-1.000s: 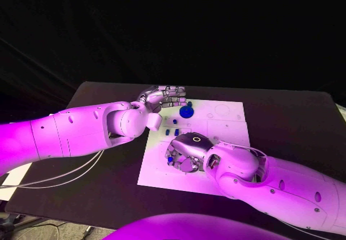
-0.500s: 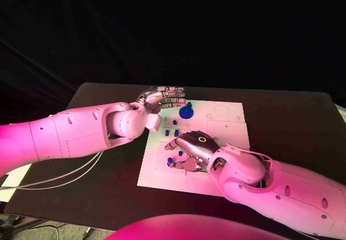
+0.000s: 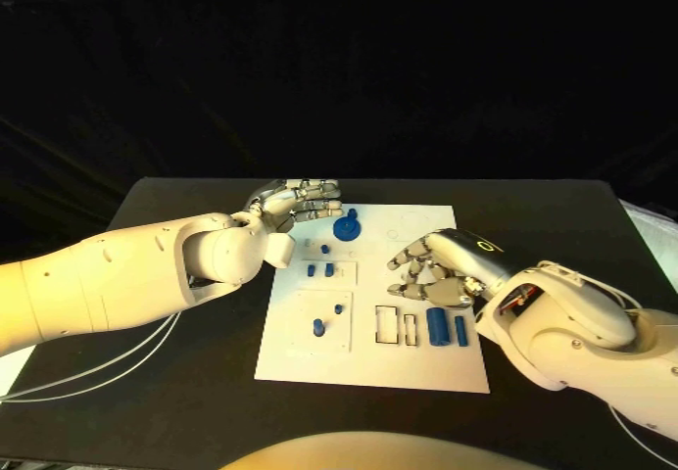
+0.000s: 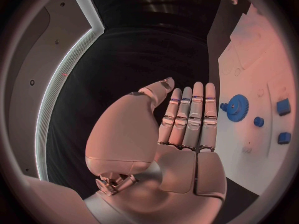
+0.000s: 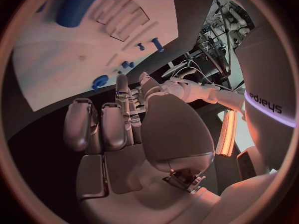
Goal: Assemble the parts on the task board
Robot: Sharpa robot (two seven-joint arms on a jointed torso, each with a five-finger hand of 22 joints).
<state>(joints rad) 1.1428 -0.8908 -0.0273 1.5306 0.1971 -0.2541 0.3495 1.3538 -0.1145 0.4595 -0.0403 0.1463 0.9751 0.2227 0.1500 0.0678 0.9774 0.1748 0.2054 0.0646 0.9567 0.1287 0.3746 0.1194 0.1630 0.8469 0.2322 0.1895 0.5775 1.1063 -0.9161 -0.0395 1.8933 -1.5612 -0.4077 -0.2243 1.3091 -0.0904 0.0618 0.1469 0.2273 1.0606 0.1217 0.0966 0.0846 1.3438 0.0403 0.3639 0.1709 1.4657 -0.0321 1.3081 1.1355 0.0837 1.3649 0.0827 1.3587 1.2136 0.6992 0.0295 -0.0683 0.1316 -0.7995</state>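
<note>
Lying mid-desk (image 3: 169, 343), the task board (image 3: 370, 362) carries blue parts: a gear (image 3: 346, 228) just beside the left hand (image 3: 294, 204), whose straight fingers lie pressed together, empty; two bars (image 3: 450, 329) near the right hand (image 3: 435, 270), curled, empty.

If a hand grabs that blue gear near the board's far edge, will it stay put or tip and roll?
The blue gear looks like a flat toothed disc with a raised hub, so it likely lies stable and resists tipping. Set on edge, it could probably roll. It seems rigid and light; the teeth, clearer in the left wrist view, should aid grip.
</note>
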